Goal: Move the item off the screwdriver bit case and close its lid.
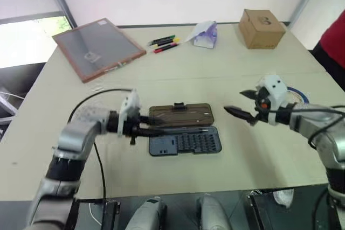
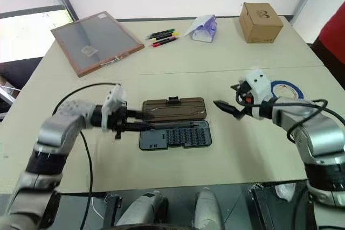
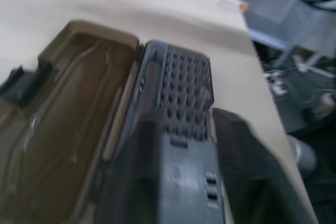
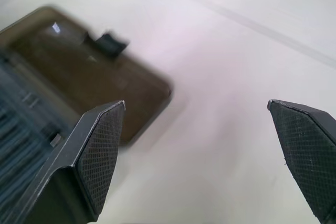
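The screwdriver bit case [image 1: 188, 143] lies open in the middle of the table, its dark grey tray of bits toward me. The smoky brown lid [image 1: 183, 114] lies flat behind the tray, its black latch tab [image 1: 179, 104] on the far edge. My left gripper [image 1: 153, 129] points right, over the case's left end along the hinge line; its fingers are drawn close together, and nothing shows held. My right gripper [image 1: 235, 102] hovers open to the right of the lid, holding nothing. The item, a blue tape ring [image 2: 285, 87], lies on the table behind my right wrist, partly hidden.
At the back of the table stand a brown-framed grey panel [image 1: 98, 47], coloured markers [image 1: 164, 43], a crumpled white and purple packet [image 1: 205, 33] and a cardboard box [image 1: 261, 28]. A person in red [image 1: 335, 41] stands at the right edge. A black cable loops by my left arm.
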`<state>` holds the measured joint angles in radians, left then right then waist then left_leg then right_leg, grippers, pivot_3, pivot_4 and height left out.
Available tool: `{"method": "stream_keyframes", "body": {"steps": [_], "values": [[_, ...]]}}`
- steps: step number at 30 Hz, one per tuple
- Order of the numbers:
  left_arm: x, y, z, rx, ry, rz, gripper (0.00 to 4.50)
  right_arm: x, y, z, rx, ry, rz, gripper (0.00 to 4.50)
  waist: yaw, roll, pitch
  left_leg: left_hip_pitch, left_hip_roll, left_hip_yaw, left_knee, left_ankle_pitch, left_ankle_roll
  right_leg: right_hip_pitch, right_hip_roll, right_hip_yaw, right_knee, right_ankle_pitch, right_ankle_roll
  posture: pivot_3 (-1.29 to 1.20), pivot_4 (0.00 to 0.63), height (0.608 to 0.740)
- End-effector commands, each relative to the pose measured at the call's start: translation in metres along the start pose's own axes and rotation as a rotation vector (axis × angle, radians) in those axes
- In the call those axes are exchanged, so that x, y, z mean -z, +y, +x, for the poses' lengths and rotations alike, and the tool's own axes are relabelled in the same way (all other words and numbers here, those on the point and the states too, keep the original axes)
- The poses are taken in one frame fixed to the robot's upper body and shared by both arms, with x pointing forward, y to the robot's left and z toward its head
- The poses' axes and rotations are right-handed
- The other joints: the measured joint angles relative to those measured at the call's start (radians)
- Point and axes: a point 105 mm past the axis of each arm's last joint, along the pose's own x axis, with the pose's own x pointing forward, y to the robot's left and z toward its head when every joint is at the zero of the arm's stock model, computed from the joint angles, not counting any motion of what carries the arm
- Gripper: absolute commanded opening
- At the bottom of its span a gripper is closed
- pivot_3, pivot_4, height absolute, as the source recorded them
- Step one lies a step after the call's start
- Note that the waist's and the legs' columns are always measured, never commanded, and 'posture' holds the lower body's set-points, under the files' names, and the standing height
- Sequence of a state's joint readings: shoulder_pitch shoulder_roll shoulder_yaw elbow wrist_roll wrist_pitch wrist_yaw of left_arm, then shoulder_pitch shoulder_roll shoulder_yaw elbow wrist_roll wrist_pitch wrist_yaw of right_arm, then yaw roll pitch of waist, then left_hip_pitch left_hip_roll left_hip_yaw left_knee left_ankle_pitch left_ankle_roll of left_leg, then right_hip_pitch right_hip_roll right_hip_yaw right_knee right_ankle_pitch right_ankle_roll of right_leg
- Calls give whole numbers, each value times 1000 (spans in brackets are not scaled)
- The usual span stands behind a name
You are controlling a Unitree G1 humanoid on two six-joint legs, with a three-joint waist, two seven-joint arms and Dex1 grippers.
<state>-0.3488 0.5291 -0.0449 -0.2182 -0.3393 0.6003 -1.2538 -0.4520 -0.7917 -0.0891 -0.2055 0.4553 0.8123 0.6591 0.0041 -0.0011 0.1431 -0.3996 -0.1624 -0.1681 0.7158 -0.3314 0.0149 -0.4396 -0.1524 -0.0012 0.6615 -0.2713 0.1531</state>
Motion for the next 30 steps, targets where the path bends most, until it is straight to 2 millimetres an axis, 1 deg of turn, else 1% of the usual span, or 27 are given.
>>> {"method": "stream_keyframes", "body": {"steps": [1,5,8,11,13,15,18,21,27,30], "values": [[-1,-3,1,-67,6,102,32,-15,-8,8,32,-52,-38,4500,10,0,0,0,0,0,0,0,0,1,0,0,0,0,0,0,150,740],[19,-6,5,-82,65,124,32,-19,-7,22,5,-62,-52,4500,10,0,0,3,0,0,-1,0,0,4,0,0,-2,0,0,0,150,740],[35,-6,6,-79,127,151,32,-18,-4,31,-36,-45,-55,4500,7,0,0,5,0,0,-3,0,0,5,0,0,-3,0,0,0,150,740],[65,-8,0,-44,279,231,32,-11,1,47,-95,12,-55,4500,5,1,0,6,0,1,-5,0,0,5,0,0,-4,0,0,0,150,740],[76,-6,-4,-36,327,260,32,-9,2,57,-119,43,-56,4500,3,2,-1,10,1,1,-7,0,0,9,0,0,-6,0,0,0,150,740],[76,-5,-3,-40,316,252,32,-7,4,64,-149,72,-64,4500,3,4,-2,12,1,1,-10,0,0,10,0,0,-8,0,0,0,150,740],[76,-3,-1,-48,296,233,32,-5,11,74,-219,102,-85,4500,4,4,-2,14,1,1,-13,0,0,11,0,0,-9,0,0,0,150,740],[77,-3,-1,-58,293,228,32,-1,14,84,-264,135,-81,4500,1,4,-2,16,1,1,-15,0,0,11,0,0,-9,0,0,0,150,740],[75,-3,3,-80,270,218,32,22,24,97,-362,239,-72,4500,-1,4,-2,19,1,1,-16,0,0,13,0,0,-9,0,0,0,150,740],[74,-3,4,-90,262,213,0,33,22,104,-357,281,-65,3682,-6,4,-2,20,1,1,-17,0,0,13,0,0,-9,0,0,0,150,740]]}}
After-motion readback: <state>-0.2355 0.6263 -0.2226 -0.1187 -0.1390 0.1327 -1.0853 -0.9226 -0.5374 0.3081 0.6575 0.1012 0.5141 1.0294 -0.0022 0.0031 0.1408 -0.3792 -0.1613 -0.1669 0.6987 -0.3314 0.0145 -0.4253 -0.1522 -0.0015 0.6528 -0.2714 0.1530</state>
